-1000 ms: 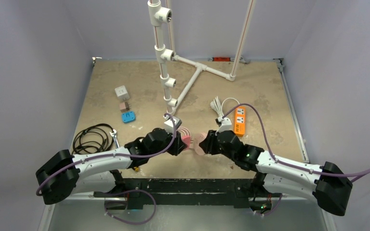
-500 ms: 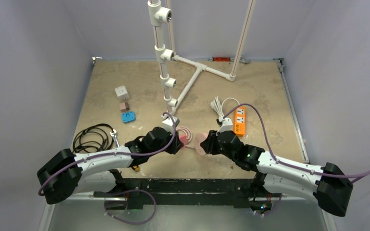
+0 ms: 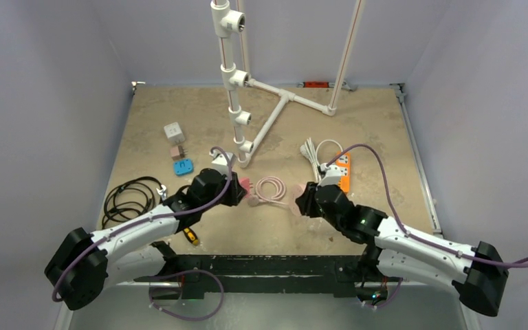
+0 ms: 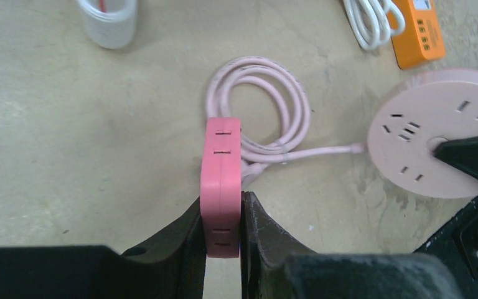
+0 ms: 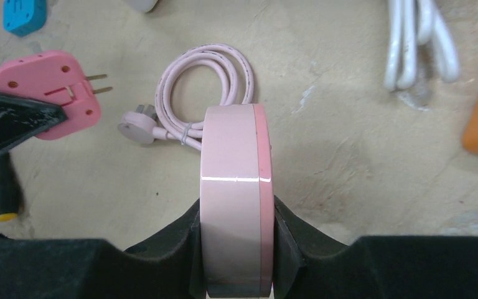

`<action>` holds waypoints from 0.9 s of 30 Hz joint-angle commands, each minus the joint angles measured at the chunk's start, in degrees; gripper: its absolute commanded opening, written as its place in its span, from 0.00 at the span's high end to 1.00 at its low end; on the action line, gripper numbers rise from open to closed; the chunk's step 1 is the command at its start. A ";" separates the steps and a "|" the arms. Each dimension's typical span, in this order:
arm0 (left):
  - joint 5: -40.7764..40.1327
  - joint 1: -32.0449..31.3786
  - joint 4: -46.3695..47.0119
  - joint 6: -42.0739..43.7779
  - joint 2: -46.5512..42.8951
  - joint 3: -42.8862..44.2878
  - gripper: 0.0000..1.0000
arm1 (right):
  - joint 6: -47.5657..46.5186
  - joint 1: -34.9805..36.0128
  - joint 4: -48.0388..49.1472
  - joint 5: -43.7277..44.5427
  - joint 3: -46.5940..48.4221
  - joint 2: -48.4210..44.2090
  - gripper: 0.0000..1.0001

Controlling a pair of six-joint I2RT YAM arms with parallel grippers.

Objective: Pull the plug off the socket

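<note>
The plug (image 4: 222, 180), a flat deep-pink adapter, is clamped edge-on in my shut left gripper (image 4: 223, 212); its two metal prongs (image 5: 99, 84) stick out bare toward the socket. The socket (image 5: 235, 187) is a round pale-pink disc that my shut right gripper (image 5: 236, 215) squeezes by its flat faces. Seen from above, the plug (image 3: 243, 184) and the socket (image 3: 295, 205) hang apart over the table, a clear gap between them. The socket's pink cable (image 3: 269, 189) lies coiled on the table in that gap.
An orange power strip (image 3: 342, 172) with a bundled white cord (image 3: 311, 152) lies behind my right gripper. A white pipe frame (image 3: 237, 103) rises at the middle back. Left are a blue adapter (image 3: 183, 166), a white cube adapter (image 3: 174, 130), a black cable coil (image 3: 132, 196) and a yellow-handled tool (image 3: 190, 236).
My left gripper has carried the plug left and back, away from the socket. The two were together a second ago; now a gap shows the coiled cable. The right gripper shifted slightly.
</note>
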 commanded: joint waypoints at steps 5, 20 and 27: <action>5.51 14.31 -3.66 0.90 -3.01 3.68 1.00 | -6.49 -10.84 -4.51 2.53 6.82 -3.73 1.00; 12.94 31.49 -15.57 6.95 3.04 20.61 1.00 | -18.63 -30.92 -3.38 -0.01 19.91 0.48 1.00; 20.13 42.48 -12.85 7.06 10.21 20.77 1.00 | -17.29 -32.96 0.56 -1.42 17.04 5.35 1.00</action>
